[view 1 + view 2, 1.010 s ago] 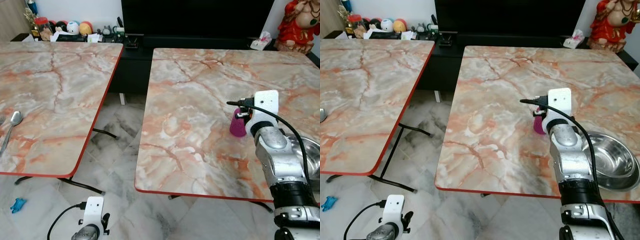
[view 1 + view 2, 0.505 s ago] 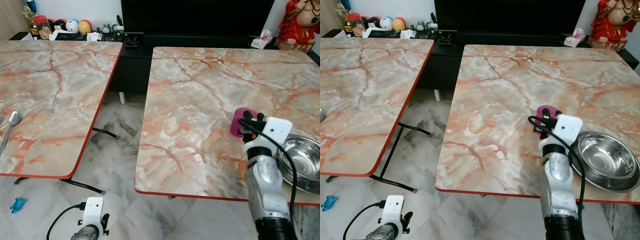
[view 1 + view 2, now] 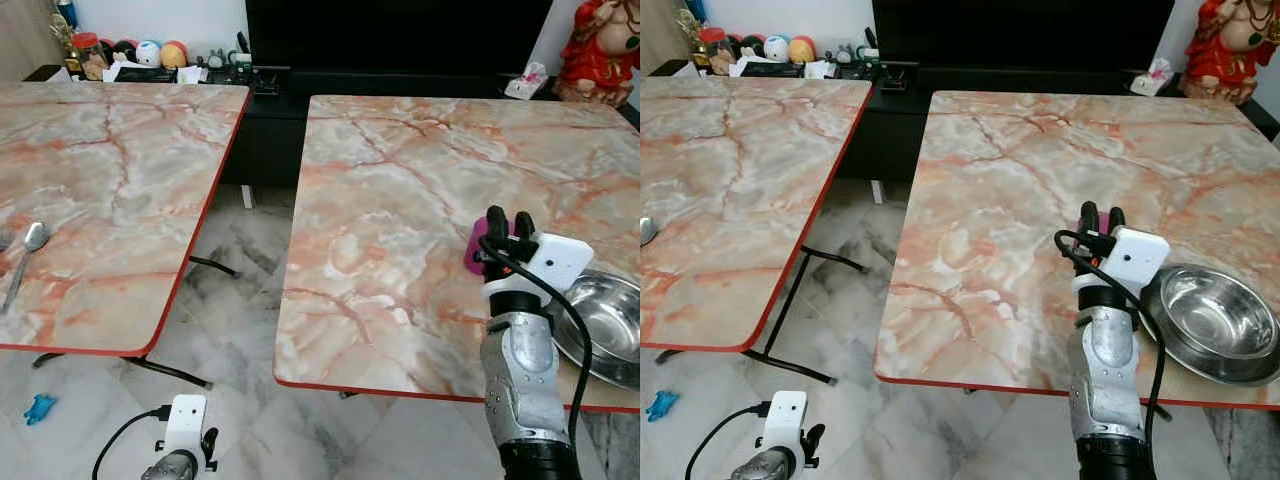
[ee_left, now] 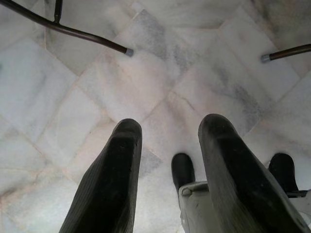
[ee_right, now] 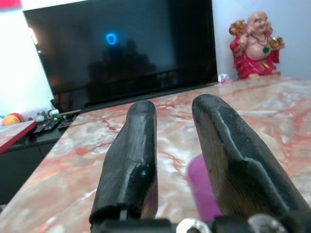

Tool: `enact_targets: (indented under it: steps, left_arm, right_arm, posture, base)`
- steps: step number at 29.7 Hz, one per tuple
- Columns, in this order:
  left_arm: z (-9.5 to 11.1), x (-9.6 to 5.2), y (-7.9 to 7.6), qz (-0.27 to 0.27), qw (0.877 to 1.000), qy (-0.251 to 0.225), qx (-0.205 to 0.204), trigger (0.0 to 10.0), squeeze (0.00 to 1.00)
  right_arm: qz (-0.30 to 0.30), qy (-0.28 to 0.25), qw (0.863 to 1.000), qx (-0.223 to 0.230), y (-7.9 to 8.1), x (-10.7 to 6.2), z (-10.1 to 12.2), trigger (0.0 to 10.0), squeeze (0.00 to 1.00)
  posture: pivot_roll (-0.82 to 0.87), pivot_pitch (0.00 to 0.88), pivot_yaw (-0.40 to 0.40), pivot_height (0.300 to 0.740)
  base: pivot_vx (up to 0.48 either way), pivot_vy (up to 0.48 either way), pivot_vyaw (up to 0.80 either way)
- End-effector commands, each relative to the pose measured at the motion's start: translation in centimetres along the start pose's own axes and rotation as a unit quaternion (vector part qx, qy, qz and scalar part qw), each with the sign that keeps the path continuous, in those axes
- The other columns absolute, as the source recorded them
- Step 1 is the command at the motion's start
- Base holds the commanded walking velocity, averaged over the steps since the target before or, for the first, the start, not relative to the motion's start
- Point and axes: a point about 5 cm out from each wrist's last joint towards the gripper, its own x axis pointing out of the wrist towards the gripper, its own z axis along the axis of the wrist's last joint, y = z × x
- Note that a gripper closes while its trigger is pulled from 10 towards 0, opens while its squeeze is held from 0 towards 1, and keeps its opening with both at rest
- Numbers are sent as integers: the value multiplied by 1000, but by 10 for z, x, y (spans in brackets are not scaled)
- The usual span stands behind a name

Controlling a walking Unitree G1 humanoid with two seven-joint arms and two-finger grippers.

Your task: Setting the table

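While the bowl [image 3: 606,328] stands near the middle of the bench's [image 3: 400,200] front edge and the cup farther back, the right claw [image 3: 508,224] hovers parted, empty; cutlery seems unplaced.

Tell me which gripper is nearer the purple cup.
Right. The right gripper is raised right beside the purple cup on the table; the left gripper hangs low over the floor.

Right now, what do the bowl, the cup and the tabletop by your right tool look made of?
Bowl: metal, likely stainless steel, with a shiny mirror-like inside. Cup: probably plastic, opaque magenta with a dull surface. Tabletop: marble-patterned, orange and grey veins; the thin slab with a red edge suggests a printed laminate, not stone.
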Motion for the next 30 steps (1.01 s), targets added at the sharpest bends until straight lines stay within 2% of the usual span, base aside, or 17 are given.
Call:
enact_targets:
  steps: [1,7,13,30]
  left_arm:
    - [-8,-2,3,3,1000,14,-2,10000,0]
    - [-8,-2,4,2,1000,14,0,10000,0]
    - [-7,-2,4,2,1000,14,2,10000,0]
    - [-5,-1,4,3,1000,12,1,10000,0]
  right_arm:
    - [14,-4,1000,-5,6,-1,1,10000,0]
    - [21,-18,999,-19,7,0,4,10000,0]
    - [23,-16,999,-14,8,0,4,10000,0]
    - [27,-6,1000,0,9,2,1,10000,0]
  posture:
    - [-7,0,-7,740]
    - [-9,0,-3,740]
    - [-8,0,-2,740]
    - [-7,0,1,740]
  base:
    - [0,364,0]
    - [0,364,222]
    - [0,376,800]
    - [0,480,0]
